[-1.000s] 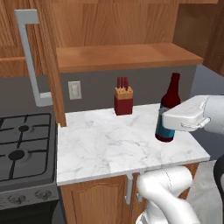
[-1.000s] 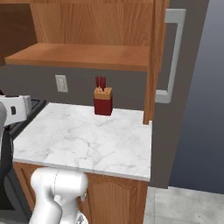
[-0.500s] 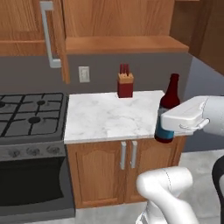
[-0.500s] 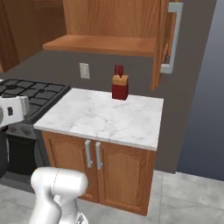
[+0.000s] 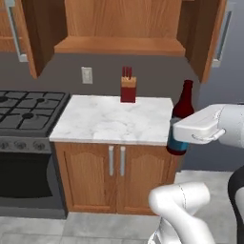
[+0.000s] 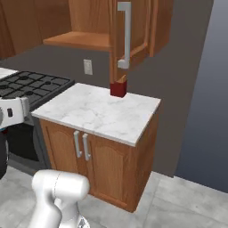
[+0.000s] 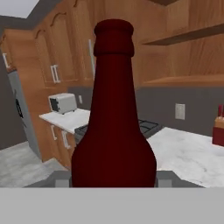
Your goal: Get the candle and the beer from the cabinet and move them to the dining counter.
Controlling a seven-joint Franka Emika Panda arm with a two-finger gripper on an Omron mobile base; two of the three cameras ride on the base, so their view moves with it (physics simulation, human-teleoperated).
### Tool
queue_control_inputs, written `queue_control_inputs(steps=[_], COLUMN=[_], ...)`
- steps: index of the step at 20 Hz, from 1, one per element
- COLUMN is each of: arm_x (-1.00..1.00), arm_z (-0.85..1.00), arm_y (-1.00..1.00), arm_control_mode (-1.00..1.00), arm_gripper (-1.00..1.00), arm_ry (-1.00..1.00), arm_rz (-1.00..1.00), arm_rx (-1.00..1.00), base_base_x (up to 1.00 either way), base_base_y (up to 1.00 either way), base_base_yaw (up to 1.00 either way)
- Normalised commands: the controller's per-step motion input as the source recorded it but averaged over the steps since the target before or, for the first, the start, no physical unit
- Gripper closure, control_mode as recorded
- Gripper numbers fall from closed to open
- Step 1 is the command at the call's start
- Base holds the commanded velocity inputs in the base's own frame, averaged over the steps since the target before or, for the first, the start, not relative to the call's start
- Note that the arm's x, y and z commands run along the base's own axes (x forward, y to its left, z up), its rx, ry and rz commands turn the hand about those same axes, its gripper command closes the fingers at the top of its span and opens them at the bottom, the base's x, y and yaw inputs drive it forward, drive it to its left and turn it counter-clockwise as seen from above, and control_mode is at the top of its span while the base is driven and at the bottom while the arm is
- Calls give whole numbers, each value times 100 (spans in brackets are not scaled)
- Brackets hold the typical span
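My gripper (image 5: 184,134) is shut on the beer (image 5: 180,116), a dark red bottle with a blue label low on its body. It hangs upright in the air just off the right front corner of the small worktop. The hand view looks straight at the beer's neck and shoulder (image 7: 113,109) from close up. The cabinet (image 5: 120,45) stands open above the worktop, its doors swung out to both sides and its shelf bare. One cabinet door (image 6: 128,38) with a long silver handle faces the right base view. The candle and the dining counter are out of view.
A red knife block (image 5: 127,89) stands at the back of the small marble worktop (image 5: 114,121). A black gas stove (image 5: 26,107) adjoins it on the left. Lower cabinet doors (image 5: 116,176) sit below. Grey floor spreads in front. A toaster (image 7: 61,103) rests on a far counter.
The whole picture has shifted: the base has backed away from the worktop, which now shows smaller with its lower doors and floor. The beer stays in my gripper.
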Motion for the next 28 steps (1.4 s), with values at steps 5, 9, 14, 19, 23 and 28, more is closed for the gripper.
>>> queue_control_inputs(steps=[5, 9, 14, 19, 23, 28], arm_x=[0, 0, 0, 0, 0, 0], arm_z=[0, 0, 0, 0, 0, 0], arm_y=[0, 0, 0, 0, 0, 0], arm_control_mode=[100, 100, 100, 100, 100, 100], arm_gripper=[100, 100, 100, 100, 100, 100], arm_ry=[0, 0, 0, 0, 0, 0], arm_rz=[0, 0, 0, 0, 0, 0], arm_rx=[0, 0, 0, 0, 0, 0], base_base_x=[-51, -93, -100, -99, -80, -75], base_base_y=[-100, -82, -58, -36, -4, 0], base_base_yaw=[34, 32, 27, 27, 27, 27])
